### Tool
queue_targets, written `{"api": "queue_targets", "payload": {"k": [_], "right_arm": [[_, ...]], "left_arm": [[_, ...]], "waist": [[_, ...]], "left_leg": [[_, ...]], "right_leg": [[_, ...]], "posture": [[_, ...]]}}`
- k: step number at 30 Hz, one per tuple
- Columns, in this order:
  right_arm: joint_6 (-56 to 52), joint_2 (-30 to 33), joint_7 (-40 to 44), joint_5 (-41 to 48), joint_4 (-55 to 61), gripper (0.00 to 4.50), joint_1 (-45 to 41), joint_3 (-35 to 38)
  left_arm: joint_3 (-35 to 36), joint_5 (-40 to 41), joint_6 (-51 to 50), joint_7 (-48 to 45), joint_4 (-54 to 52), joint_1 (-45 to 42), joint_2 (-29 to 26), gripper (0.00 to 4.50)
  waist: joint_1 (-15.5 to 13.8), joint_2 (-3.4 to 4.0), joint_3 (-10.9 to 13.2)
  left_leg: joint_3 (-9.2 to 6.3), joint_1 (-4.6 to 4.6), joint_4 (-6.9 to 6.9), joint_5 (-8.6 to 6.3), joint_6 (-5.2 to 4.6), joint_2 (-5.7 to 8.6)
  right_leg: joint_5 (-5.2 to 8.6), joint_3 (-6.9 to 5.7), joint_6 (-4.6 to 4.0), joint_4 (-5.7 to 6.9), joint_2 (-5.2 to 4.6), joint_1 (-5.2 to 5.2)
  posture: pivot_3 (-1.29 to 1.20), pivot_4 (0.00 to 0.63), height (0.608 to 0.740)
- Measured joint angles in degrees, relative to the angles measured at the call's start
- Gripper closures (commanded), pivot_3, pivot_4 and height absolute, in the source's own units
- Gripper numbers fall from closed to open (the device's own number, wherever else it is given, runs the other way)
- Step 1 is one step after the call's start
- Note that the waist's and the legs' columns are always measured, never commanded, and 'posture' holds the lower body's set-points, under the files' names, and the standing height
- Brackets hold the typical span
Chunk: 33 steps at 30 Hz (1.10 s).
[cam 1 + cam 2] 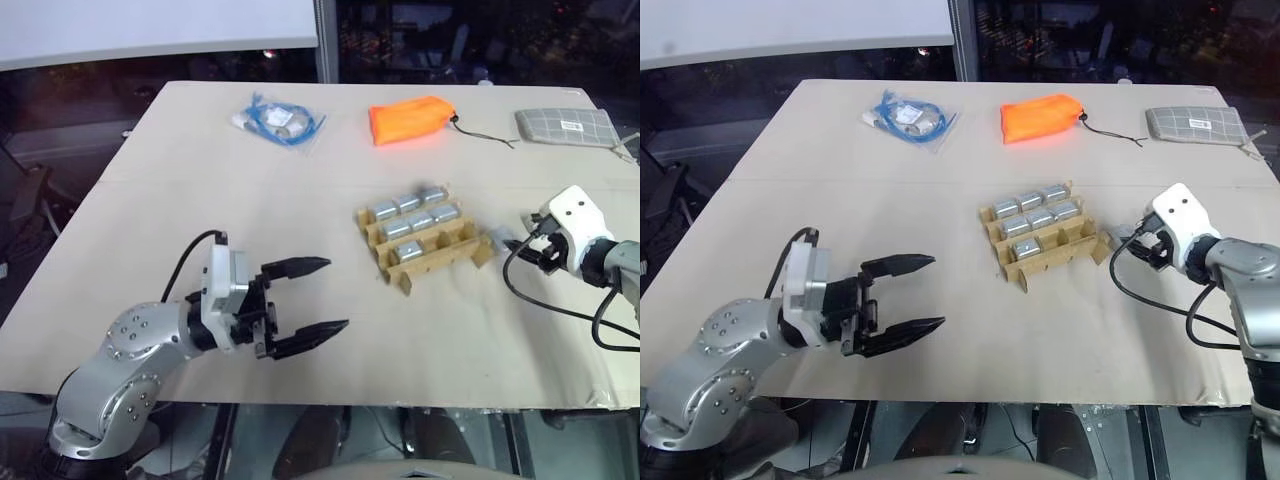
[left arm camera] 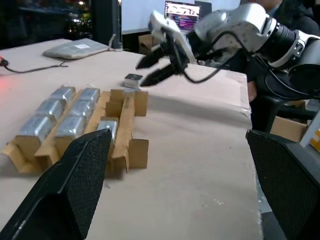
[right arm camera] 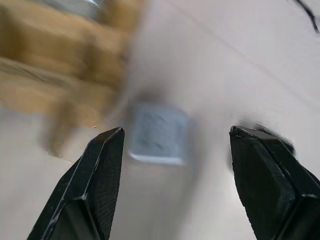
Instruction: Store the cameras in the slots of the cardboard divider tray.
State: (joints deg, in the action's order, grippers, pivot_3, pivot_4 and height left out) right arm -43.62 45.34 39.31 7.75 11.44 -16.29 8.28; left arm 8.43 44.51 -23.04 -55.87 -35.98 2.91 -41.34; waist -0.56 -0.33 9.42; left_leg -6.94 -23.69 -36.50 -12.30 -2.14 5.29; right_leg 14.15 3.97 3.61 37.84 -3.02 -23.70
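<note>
Step in hand: pickup of the one loose camera (image 3: pixel 159 132), which lies on the worktop (image 1: pixel 250 230) just beside the right end of the cardboard divider tray (image 1: pixel 425 262). The right claw (image 3: pixel 175 150) points at it with its jaws apart on either side and nothing held. The left claw (image 1: pixel 300 310) hovers well apart from the tray, wide open and empty. Next move, as judged: bring the right claw down until the fingers straddle the camera, close, lift, and carry it to a vacant slot in the near row. Count: seven cameras seated in the tray (three in the far row, three in the middle row, one in the near row), one loose; one tray. Elsewhere on the worktop: one orange pouch (image 1: pixel 410 118), one grey checked pouch (image 1: pixel 565 127), one bag of blue cable (image 1: pixel 280 120).
</note>
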Motion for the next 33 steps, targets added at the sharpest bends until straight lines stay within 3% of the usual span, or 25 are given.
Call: {"api": "queue_targets", "payload": {"k": [26, 31, 33], "right_arm": [[1.4, -1.6, 0.6, 1.6, -12.2, 1.20, -5.1, -6.6], [2.3, -1.8, 0.8, 1.9, -12.3, 2.66, -5.2, -6.6], [3.0, -1.8, 0.6, 1.7, -12.5, 2.66, -5.0, -6.6]], "left_arm": [[0.4, -0.1, -0.2, 1.1, -0.1, 2.8, 0.0, 0.00], [0.6, -0.3, -0.1, 1.3, -0.6, 2.8, 0.0, 0.00], [0.6, -0.9, -0.1, 2.1, -0.5, 2.6, 0.1, 0.00]], "waist": [[0.0, 0.00, 0.0], [0.0, -0.02, 0.0], [0.0, -0.02, 0.0]], "left_leg": [[-0.03, 0.00, 0.01, 0.00, -0.01, 0.00], [-0.03, 0.03, -0.02, 0.00, 0.00, 0.00], [-0.03, 0.02, -0.02, 0.00, 0.00, 0.00]], "right_leg": [[0.00, -0.02, 0.00, -0.01, 0.01, 0.02], [0.00, -0.03, 0.00, 0.00, 0.01, 0.05], [0.00, -0.03, 0.00, 0.00, 0.00, 0.05]], "posture": [[0.00, 0.150, 0.740], [0.00, 0.150, 0.740], [0.00, 0.150, 0.740]]}}
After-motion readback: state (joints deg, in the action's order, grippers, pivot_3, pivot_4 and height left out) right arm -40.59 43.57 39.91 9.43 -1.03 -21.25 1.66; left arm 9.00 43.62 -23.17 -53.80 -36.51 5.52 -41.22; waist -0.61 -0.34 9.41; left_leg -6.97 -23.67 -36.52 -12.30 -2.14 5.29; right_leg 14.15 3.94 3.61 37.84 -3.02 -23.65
